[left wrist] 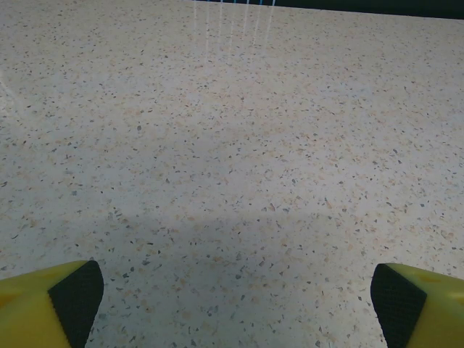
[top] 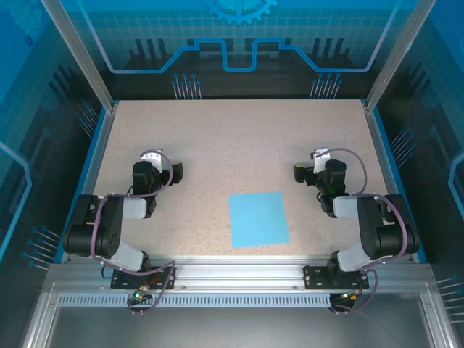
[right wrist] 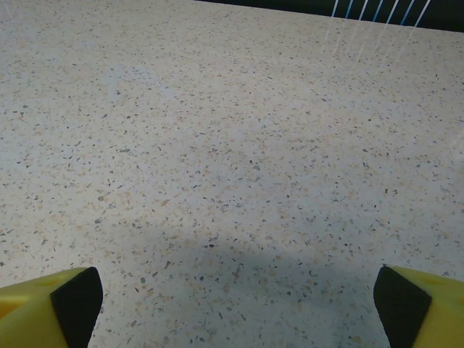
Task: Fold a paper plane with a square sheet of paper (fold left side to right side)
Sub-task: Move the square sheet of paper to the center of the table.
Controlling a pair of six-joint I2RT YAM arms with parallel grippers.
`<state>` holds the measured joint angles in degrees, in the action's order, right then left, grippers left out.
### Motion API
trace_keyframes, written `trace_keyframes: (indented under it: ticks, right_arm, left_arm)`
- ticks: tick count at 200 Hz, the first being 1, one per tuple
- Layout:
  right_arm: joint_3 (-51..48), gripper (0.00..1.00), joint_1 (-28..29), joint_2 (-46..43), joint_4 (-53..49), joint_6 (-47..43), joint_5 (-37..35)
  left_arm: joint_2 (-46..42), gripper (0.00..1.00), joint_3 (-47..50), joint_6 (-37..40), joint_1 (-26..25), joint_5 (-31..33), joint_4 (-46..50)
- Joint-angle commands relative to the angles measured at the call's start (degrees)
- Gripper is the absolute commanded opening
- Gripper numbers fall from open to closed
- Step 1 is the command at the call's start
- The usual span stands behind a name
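While both arms sit folded by their bases, left end effector (left wrist: pixel 232 308) fully spread, gripping nothing, right end effector (right wrist: pixel 235 308) equally wide, empty, each over speckled beige bench (top: pixel 239 138), flat square sheet of light-blue paper (top: pixel 258 218) between them, slightly right of centre, near front edge, untouched.

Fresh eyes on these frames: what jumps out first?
The light-blue square sheet of paper lies flat and unfolded on the speckled table, near its front edge, nearer the right arm. The left gripper and right gripper are both open over bare table, touching nothing.
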<state>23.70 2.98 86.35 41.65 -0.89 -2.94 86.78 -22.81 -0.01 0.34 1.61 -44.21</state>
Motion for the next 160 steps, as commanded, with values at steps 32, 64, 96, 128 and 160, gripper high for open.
trace_keyframes:
  ticks: [32,64,96,128,160]
  right_arm:
    - [0.8,1.00,0.1,-0.3,1.9,0.7,-0.7]
    - [0.8,1.00,0.1,-0.2,1.8,0.7,-0.6]
    - [0.8,1.00,0.1,-0.2,1.8,0.9,-0.5]
    - [0.8,1.00,0.0,-0.2,1.8,0.9,-0.3]
    - [2.6,1.00,-0.1,-2.1,-2.6,1.8,-2.4]
  left_arm:
    - [0.0,0.99,-1.1,-0.3,0.4,-1.3,-0.8]
    - [0.0,0.99,-1.1,-0.3,0.4,-1.3,-0.8]
    - [0.0,0.99,-1.2,-0.3,0.4,-1.2,-0.7]
    - [0.0,0.99,-1.0,-0.4,0.4,-0.9,-0.8]
    - [-7.0,0.99,-4.4,-1.4,0.4,1.8,10.4]
